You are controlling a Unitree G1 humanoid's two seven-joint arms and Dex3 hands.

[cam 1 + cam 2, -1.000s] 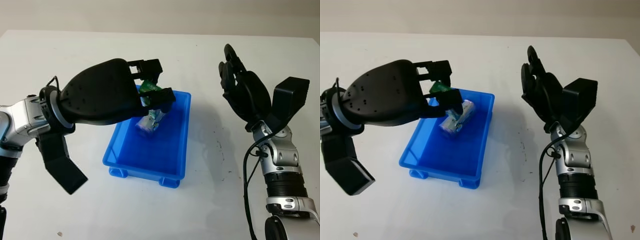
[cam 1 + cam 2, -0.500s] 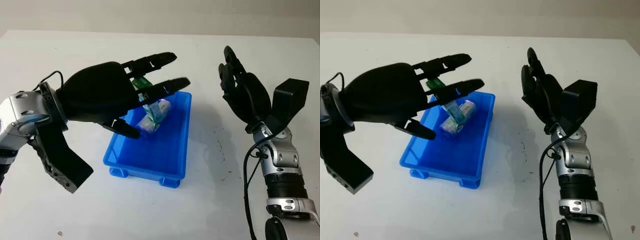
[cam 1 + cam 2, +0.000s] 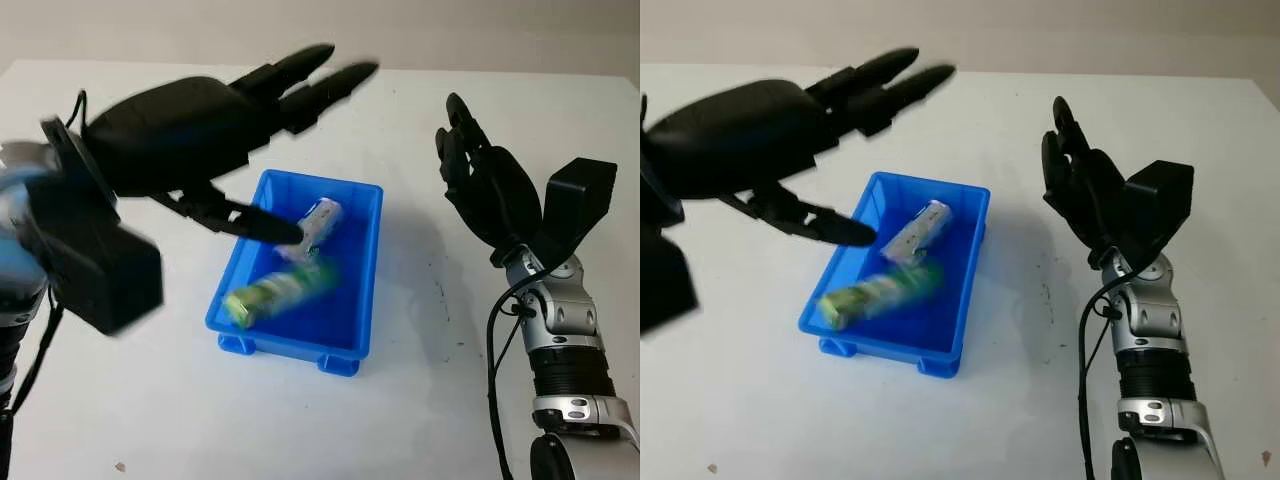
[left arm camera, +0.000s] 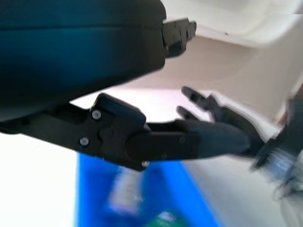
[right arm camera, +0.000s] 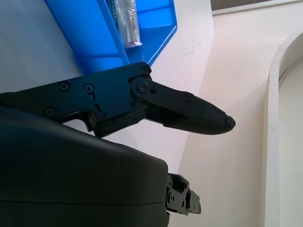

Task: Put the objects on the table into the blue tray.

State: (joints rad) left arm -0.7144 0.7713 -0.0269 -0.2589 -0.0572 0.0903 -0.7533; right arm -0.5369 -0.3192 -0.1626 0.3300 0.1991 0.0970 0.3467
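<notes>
Left robot hand (image 3: 215, 135) is open and empty above the blue plastic rectangular tray (image 3: 362, 300), where a green-yellow snack packet (image 3: 280, 290) and a silvery-white wrapped packet (image 3: 318, 220) both lie. Right robot hand (image 3: 490, 190), open, is raised over the white tabletop (image 3: 440, 400) beside the tray. Risk: a low left thumb could clip the tray rim on pulling away and shift it.

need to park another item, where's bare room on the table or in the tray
Bare table lies between the blue tray and the open right hand, and along the near edge in front of the tray. In the tray, the near right part of the floor is free; the green packet, silver packet and open left hand above crowd the rest.
</notes>
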